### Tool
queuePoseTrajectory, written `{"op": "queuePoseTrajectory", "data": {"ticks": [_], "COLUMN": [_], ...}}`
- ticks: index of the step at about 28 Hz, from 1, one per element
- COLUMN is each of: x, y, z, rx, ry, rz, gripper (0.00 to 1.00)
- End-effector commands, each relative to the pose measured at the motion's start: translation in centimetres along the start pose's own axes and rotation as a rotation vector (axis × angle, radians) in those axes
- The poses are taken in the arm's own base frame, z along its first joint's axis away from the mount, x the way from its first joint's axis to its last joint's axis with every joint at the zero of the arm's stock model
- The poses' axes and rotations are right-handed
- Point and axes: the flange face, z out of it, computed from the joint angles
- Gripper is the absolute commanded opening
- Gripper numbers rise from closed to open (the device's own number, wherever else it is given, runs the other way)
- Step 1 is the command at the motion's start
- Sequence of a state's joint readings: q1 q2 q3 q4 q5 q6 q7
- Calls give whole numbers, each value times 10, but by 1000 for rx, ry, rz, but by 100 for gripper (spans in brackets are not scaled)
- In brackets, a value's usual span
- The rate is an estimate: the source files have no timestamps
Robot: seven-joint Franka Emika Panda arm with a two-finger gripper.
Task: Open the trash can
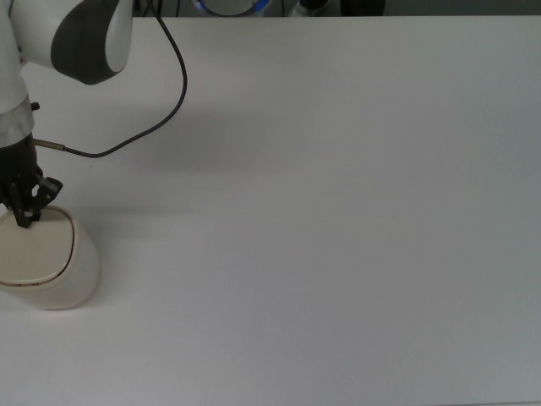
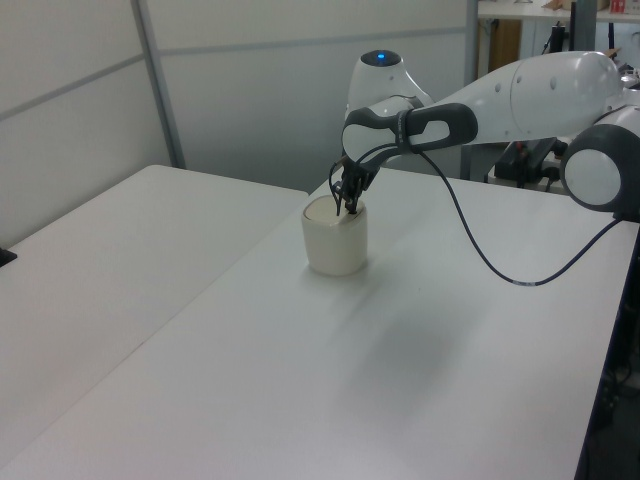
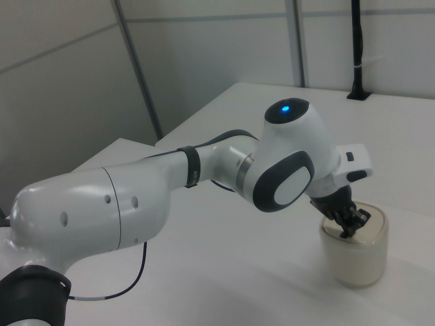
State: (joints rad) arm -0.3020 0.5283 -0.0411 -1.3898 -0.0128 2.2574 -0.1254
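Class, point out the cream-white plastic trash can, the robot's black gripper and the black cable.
Cream-white rounded plastic trash can (image 1: 72, 275): top view, side wall.
Black two-finger gripper (image 1: 25, 222): top view, at its fingertips.
Black cable (image 1: 173, 89): top view, mid-curve over the table.

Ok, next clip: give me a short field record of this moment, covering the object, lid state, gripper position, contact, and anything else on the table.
object: small cream-white rounded-square plastic trash can, standing upright
location: at the top view's left edge, on the white table
lid state: flat and closed, dark rim seam visible
gripper position: black gripper pointing down at the lid's edge, on the side nearer the arm
contact: tips at the lid surface; actual touch cannot be confirmed
button: not visible, covered by the gripper
other: black cable trailing over the table
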Motion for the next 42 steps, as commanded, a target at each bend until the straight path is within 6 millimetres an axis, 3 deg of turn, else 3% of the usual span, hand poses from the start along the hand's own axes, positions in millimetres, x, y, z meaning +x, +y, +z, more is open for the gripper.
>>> {"op": "queuePoseTrajectory", "data": {"ticks": [1,7,12,16,18,19,21,26,31,37,42], "x": [1,1,-8,-12,-15,-17,-19,-25,-27,-33,-37], "y": [4,10,10,6,3,0,-3,-11,-42,-77,-94], "z": [-4,-49,-71,-85,-87,-94,-100,-130,-154,-167,-178], "rx": [5,28,41,48,50,52,55,69,89,104,113], "ry": [20,28,-54,-80,-105,-120,-134,-153,-161,-202,-214], "rz": [14,38,21,11,4,-1,-8,-17,-60,-117,-149], "gripper": [0,0,1,36,60,82,100,100,100,100,100]}}
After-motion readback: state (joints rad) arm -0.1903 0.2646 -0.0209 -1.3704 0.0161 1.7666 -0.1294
